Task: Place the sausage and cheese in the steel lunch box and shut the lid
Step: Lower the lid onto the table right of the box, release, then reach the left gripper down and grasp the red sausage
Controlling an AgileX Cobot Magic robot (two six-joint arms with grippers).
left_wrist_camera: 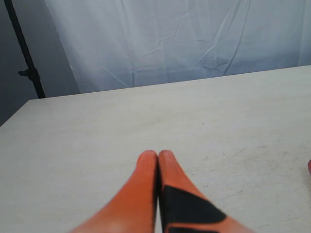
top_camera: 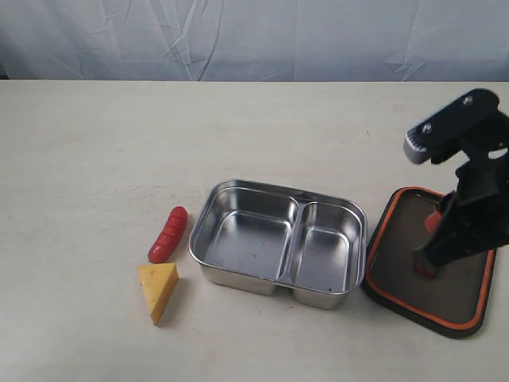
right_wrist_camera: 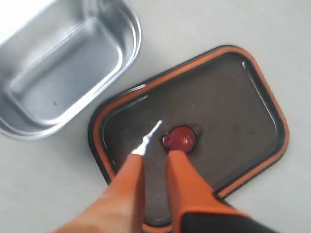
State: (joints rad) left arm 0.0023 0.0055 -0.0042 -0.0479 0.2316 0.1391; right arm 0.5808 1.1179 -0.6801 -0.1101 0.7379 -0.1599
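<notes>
The table point(top_camera: 95, 159) carries everything, and your left fingers point(left_wrist_camera: 158, 156) hang over a bare stretch of it, pressed shut on nothing. The steel lunch box point(top_camera: 246, 239) lies open and empty just beside your right fingers point(right_wrist_camera: 156, 158), toward the left arm's side. The lid point(right_wrist_camera: 228, 97) lies flat, inner side up, directly under those right fingers, which stand a narrow gap apart with nothing between them that I can see. The tips are still well above the lid, not touching the small tab point(right_wrist_camera: 181, 139) in its middle. The cheese point(top_camera: 159, 288) and the sausage point(top_camera: 169, 234) are both on the table on the far side of the box from your right fingers, close together and just beside the box wall. Judging from this, the food step is not yet done, so keep the lid off the box. If you do take the lid now, the slim tab looks a poor hold; straddle it squarely or go for the rim. Open your left fingers before you reach for the sausage, and take it across its ribs.
</notes>
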